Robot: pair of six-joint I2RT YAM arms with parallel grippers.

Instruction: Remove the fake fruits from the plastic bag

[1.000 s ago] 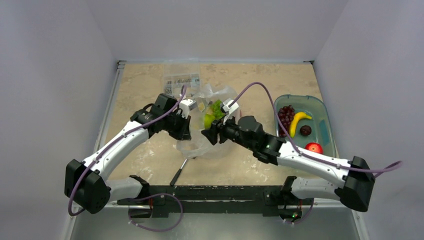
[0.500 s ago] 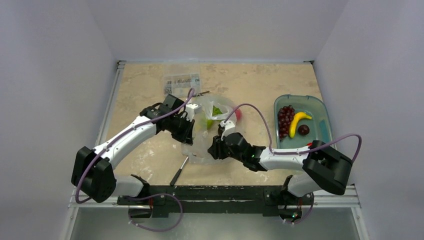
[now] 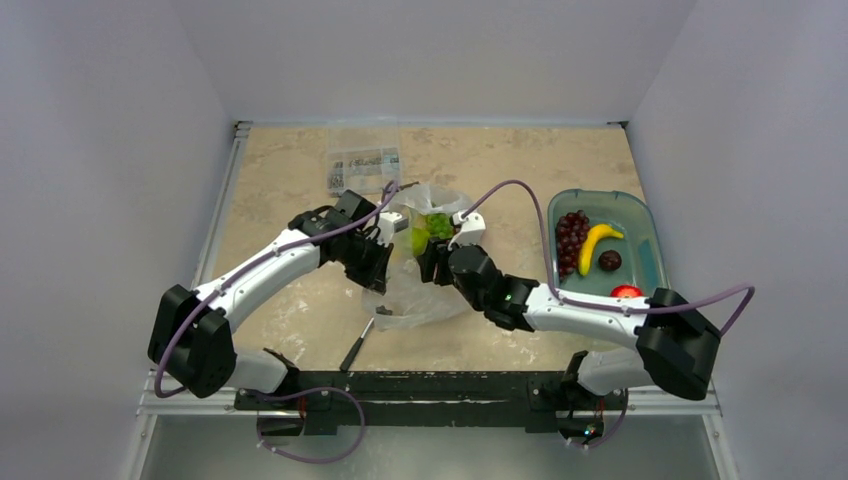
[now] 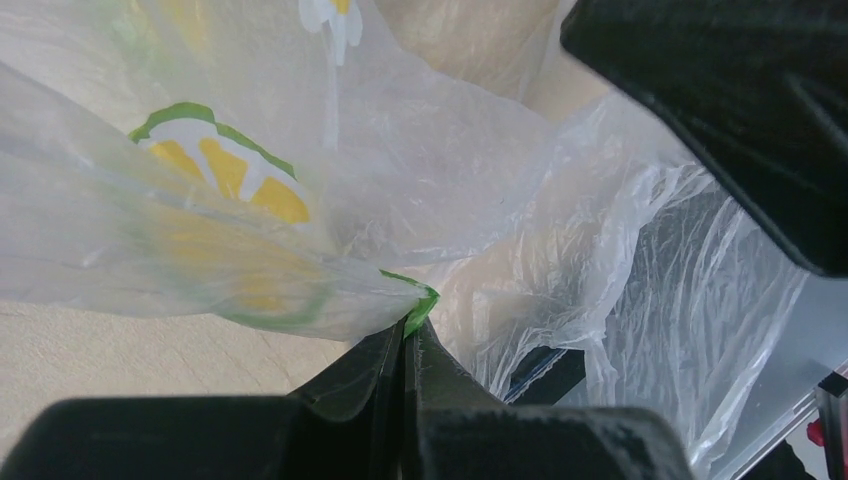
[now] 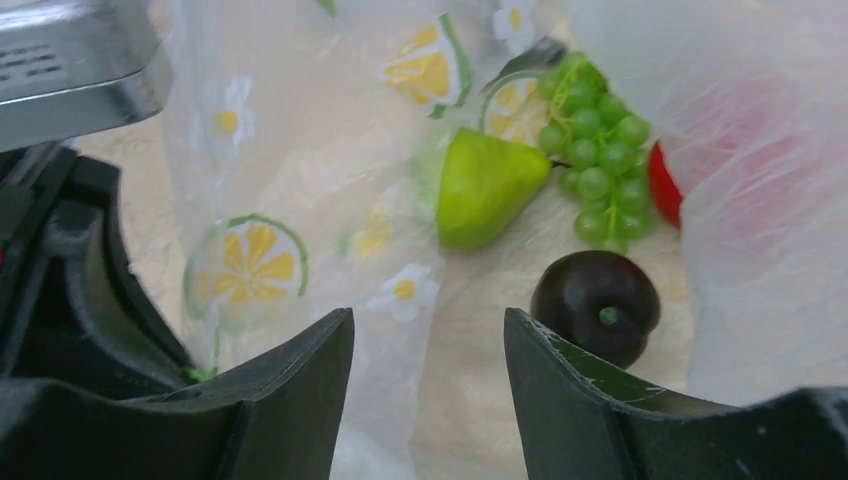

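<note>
At centre of the top view, the plastic bag (image 3: 410, 300) lay between both arms, with the left gripper (image 3: 378, 266) at its rim. In the left wrist view, the jaws were clenched on the bag's edge. In the right wrist view, the right gripper (image 5: 430, 335) stood released and empty, short of the dark plum (image 5: 597, 305) in the bag. Closing early would probably pinch film, not fruit.

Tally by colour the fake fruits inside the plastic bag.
Green: 2, grape bunch and smooth green fruit
Dark purple: 1, plum
Red: 1, red fruit, partly hidden by plastic
Total: 4 visible
</note>
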